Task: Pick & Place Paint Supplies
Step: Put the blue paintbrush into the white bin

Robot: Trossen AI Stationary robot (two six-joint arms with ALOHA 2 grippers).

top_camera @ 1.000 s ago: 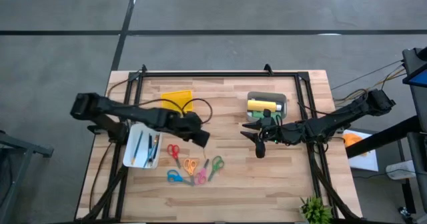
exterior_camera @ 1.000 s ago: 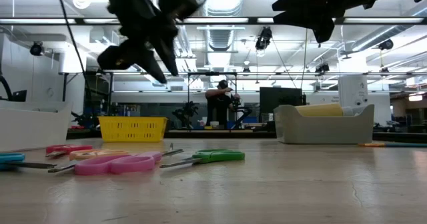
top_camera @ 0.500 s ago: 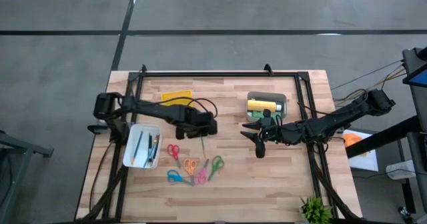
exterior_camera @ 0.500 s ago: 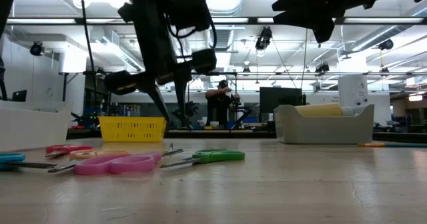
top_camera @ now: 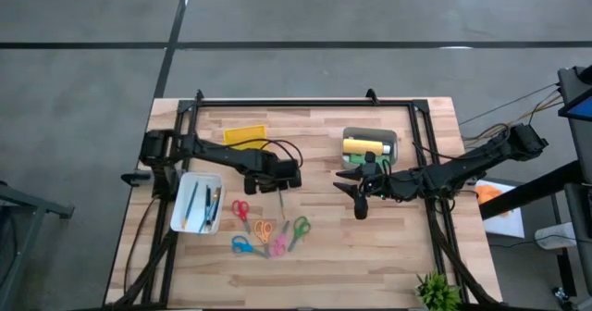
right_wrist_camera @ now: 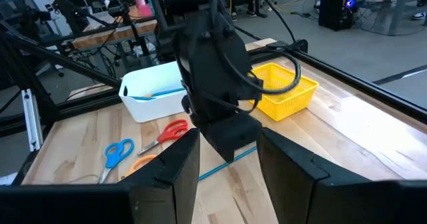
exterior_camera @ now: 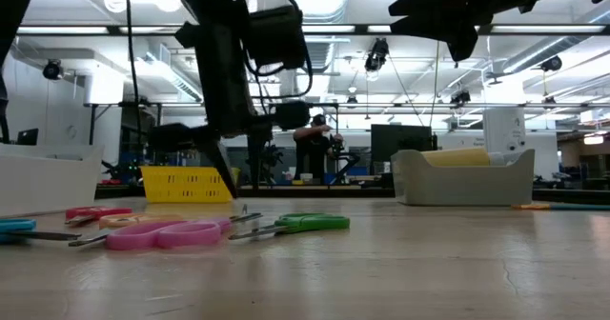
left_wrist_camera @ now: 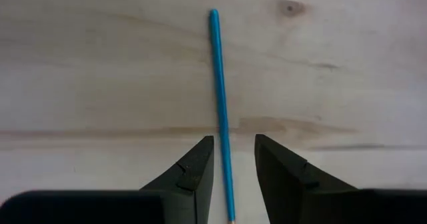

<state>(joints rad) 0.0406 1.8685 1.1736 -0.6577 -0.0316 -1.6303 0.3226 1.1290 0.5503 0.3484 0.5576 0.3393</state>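
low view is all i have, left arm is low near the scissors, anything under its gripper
Observer: Yes. A teal stick lies flat on the table, running between the left gripper's open fingers.
Operator: is it gripped
Observer: No, the wrist view shows a gap on each side of the stick.
Operator: whats inside the white bin, i only see its wall
Observer: From above, the white bin holds a few thin sticks.

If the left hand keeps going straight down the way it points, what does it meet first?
The left hand is open, straddling the thin blue stick lying on the table, so it would probably meet that stick first.
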